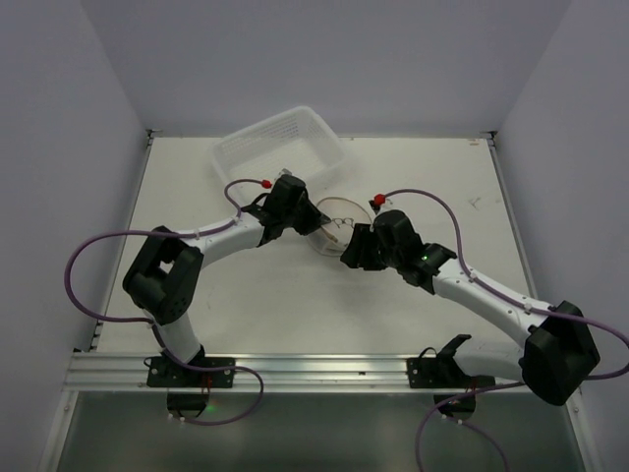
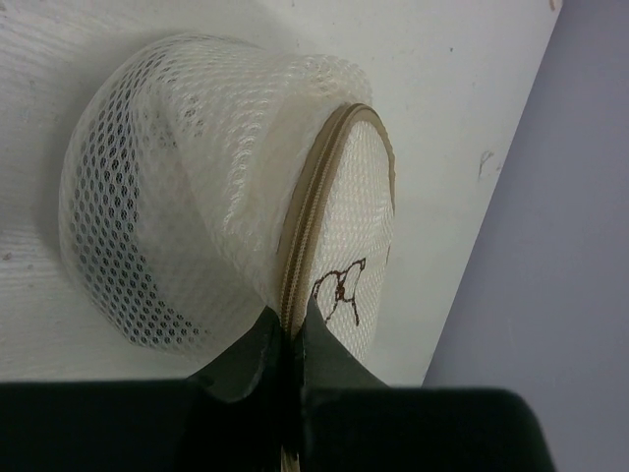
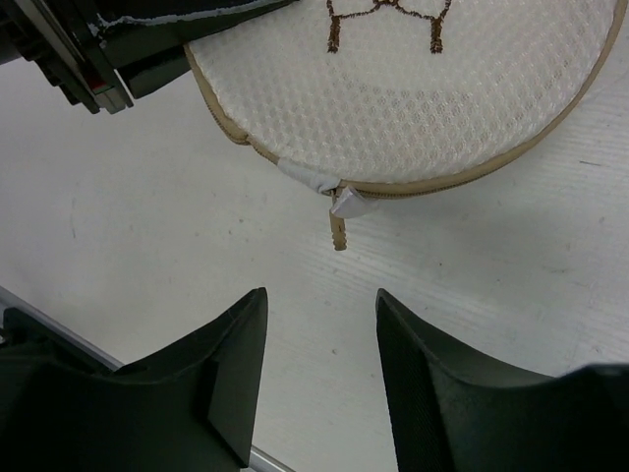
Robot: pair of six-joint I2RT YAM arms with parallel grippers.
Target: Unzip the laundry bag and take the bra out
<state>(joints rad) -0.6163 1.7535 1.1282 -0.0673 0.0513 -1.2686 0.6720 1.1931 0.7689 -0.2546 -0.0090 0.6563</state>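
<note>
The left gripper (image 2: pixel 292 339) is pinched shut on the tan zip seam of the laundry bag (image 2: pixel 197 187), steadying it. The right gripper (image 3: pixel 319 324) has its jaws partly apart with nothing between them, facing the zip pull (image 3: pixel 339 232), a slim ribbed tan tab. Unzipping looks not yet begun. Next, the right jaws must close on that tab and draw it round the rim. The bag is a soft honeycomb-mesh drum lying mid-table (image 1: pixel 246 295), toward the far edge, beside a clear plastic basket (image 1: pixel 280 147). The pale shape inside is probably the bra (image 2: pixel 103 206).
</note>
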